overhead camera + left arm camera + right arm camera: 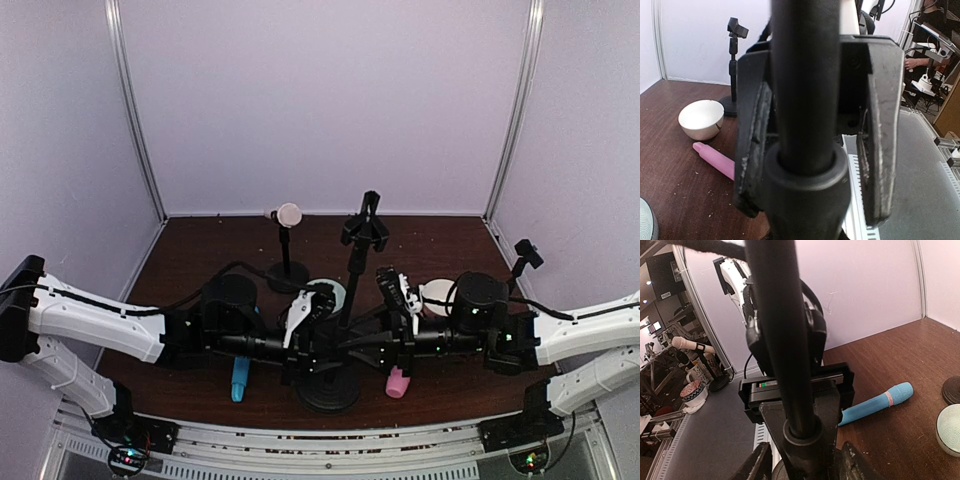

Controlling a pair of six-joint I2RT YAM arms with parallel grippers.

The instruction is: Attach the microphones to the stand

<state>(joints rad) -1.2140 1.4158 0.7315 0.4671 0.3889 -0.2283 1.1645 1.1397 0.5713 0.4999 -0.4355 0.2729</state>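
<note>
A tall black stand (350, 290) with an empty clip (366, 226) rises from a round base (328, 390) at the table's front centre. My left gripper (318, 345) and right gripper (385, 340) flank its pole low down. In the left wrist view the left gripper (812, 207) is closed on the pole's collar. The right gripper (805, 465) is open, its fingers either side of the pole's collar (802, 437). The sky-blue microphone (240, 380) and pink microphone (398, 382) lie on the table. The cream microphone (288, 214) sits on a small stand (287, 268) at the back.
A second small stand (525, 256) with an empty clip is at the right. A patterned bowl (330, 290) and a white bowl (437, 296) sit behind the arms. The pink microphone (715, 160) lies beside the white bowl (701, 119). The blue microphone (877, 402) lies near the front edge.
</note>
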